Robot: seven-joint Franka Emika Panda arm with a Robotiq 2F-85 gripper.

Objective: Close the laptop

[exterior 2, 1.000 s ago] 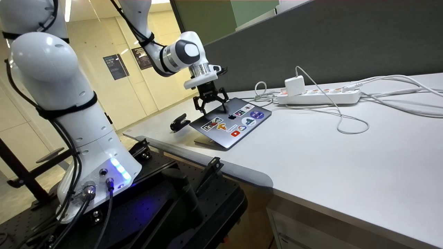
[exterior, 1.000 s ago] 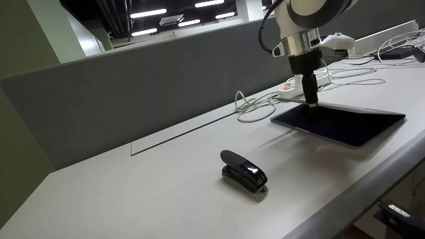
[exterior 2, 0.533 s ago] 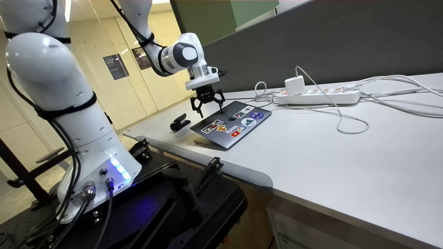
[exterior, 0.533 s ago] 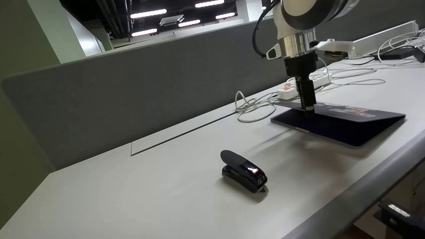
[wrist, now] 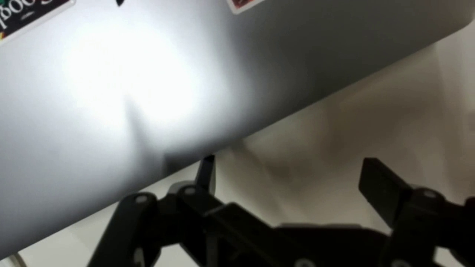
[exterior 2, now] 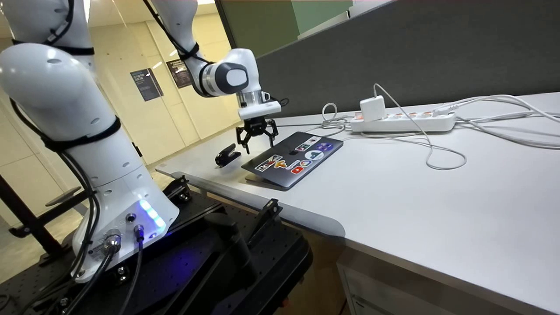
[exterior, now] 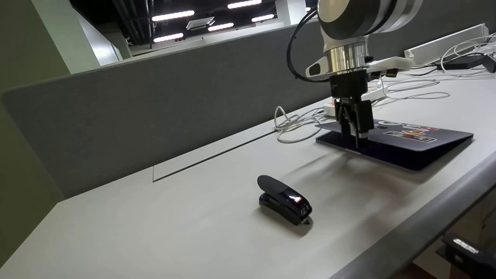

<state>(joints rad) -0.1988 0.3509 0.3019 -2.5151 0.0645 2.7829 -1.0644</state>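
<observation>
On a white desk [exterior 2: 415, 188], a dark-grey metal laptop [exterior 2: 295, 158] rests, stickered lid [exterior: 403, 136] aslant above its base [exterior: 399, 157].
I have my black two-fingered gripper [exterior 2: 260, 148] spread wide beside the lid, glossy black stapler [exterior: 288, 195] nearby.

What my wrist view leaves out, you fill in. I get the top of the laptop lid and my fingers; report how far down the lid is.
Observer: The laptop lid is only partway down: in both exterior views it slants above the base, leaving a wedge-shaped gap.
Operator: Now report anything on the desk off the lid's free edge.
Observer: A black stapler lies out there, apart from the base.
Operator: Then give me any power gear nearby.
Observer: A white power strip lies near the grey partition, with a white charger standing near one end of it.
</observation>
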